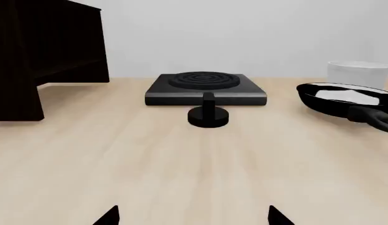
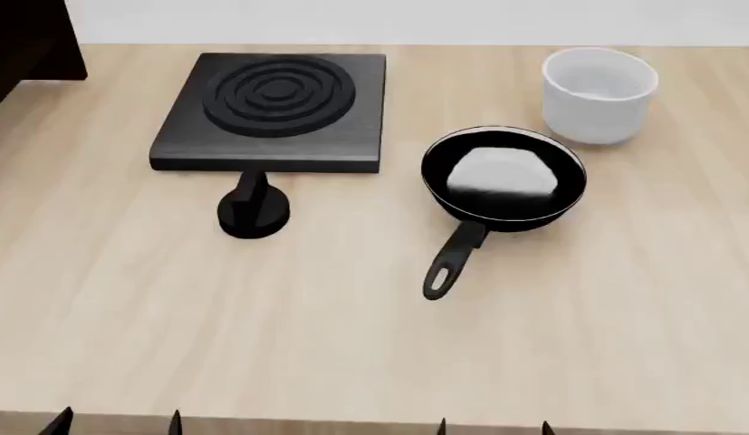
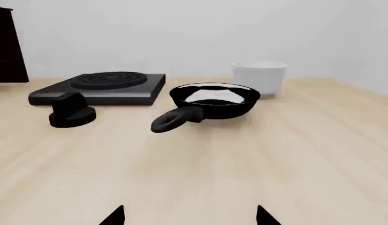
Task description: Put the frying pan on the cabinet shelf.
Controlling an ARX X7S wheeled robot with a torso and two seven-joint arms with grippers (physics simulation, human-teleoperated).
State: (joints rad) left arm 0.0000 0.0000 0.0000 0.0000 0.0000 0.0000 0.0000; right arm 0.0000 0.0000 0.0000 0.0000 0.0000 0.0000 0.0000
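The frying pan (image 2: pixel 504 177) sits on the wooden table, right of centre, its long black handle (image 2: pixel 450 263) pointing toward me. It also shows in the right wrist view (image 3: pixel 214 99) and at the edge of the left wrist view (image 1: pixel 344 98). The dark cabinet (image 1: pixel 37 56) stands at the far left, with one corner in the head view (image 2: pixel 30 36). My left gripper (image 2: pixel 117 424) and right gripper (image 2: pixel 493 428) are open and empty at the table's near edge; only their fingertips show. The right gripper (image 3: pixel 188 216) faces the pan from well short of the handle.
A square black burner plate (image 2: pixel 275 109) with concentric rings lies at the back centre-left, with a small round black knob (image 2: pixel 254 210) in front of it. A white cup (image 2: pixel 599 92) stands behind the pan at the back right.
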